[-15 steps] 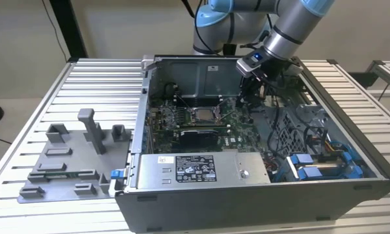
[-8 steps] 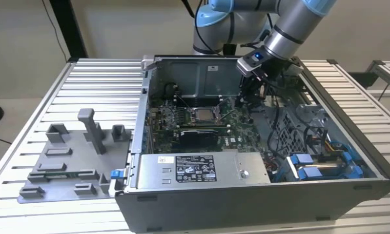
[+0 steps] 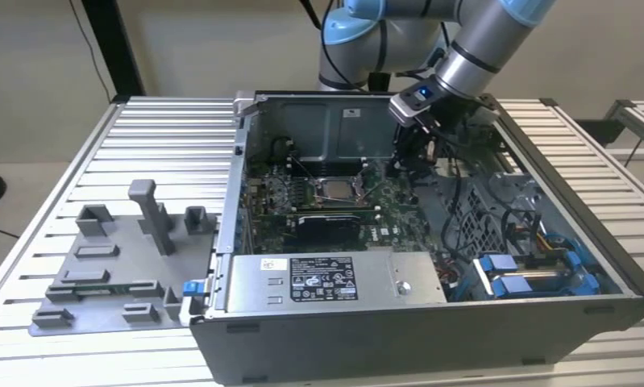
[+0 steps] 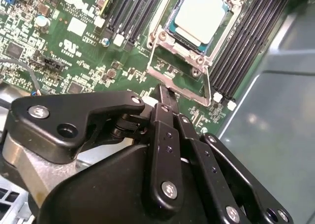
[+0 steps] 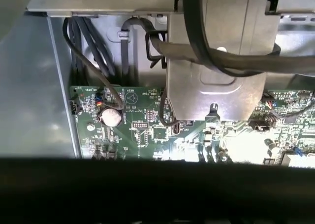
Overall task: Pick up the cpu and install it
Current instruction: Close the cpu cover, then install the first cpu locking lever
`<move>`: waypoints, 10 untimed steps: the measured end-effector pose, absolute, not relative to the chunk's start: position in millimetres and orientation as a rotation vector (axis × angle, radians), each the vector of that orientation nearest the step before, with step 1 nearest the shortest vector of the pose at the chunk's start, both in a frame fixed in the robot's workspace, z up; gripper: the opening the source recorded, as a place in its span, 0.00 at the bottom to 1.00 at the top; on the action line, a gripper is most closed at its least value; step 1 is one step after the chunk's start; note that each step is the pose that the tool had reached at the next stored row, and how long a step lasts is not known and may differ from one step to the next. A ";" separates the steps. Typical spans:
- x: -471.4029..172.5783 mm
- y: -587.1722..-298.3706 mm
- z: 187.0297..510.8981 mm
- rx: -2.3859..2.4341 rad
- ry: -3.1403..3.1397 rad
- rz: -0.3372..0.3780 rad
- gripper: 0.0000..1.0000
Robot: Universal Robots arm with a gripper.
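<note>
The cpu (image 3: 333, 189), a small square chip with a silvery top, lies flat inside the metal-framed socket (image 3: 331, 201) on the green motherboard in the open computer case (image 3: 579, 242). In the second wrist view the cpu (image 4: 202, 12) sits in the socket (image 4: 179, 81). My gripper (image 3: 402, 161) hangs inside the case, just to the exterior view's right of the socket. In the second wrist view my gripper (image 4: 161, 92) hovers a little off the socket frame's edge. Its black fingers (image 4: 162, 135) are shut together with nothing between them.
Grey plastic fixture blocks (image 3: 118, 266) stand on the slatted table at the exterior view's left. A silver power supply (image 3: 322, 278) fills the case's front, with blue drive brackets (image 3: 526, 278) and loose cables (image 3: 483, 201) at the right. Memory slots (image 4: 246, 42) flank the socket.
</note>
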State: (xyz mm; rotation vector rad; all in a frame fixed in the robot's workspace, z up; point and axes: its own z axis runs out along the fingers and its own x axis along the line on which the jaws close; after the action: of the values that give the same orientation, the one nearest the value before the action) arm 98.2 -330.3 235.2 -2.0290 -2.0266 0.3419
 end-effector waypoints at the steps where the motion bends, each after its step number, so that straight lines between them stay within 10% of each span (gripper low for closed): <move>1: 97.5 -330.5 235.2 -2.028 -2.025 0.343 0.00; 10: 85.4 -330.7 235.4 -2.023 -2.022 0.343 0.00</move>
State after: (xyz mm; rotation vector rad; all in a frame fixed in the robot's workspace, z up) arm 85.4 -330.7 235.4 -2.0232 -2.0221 0.3426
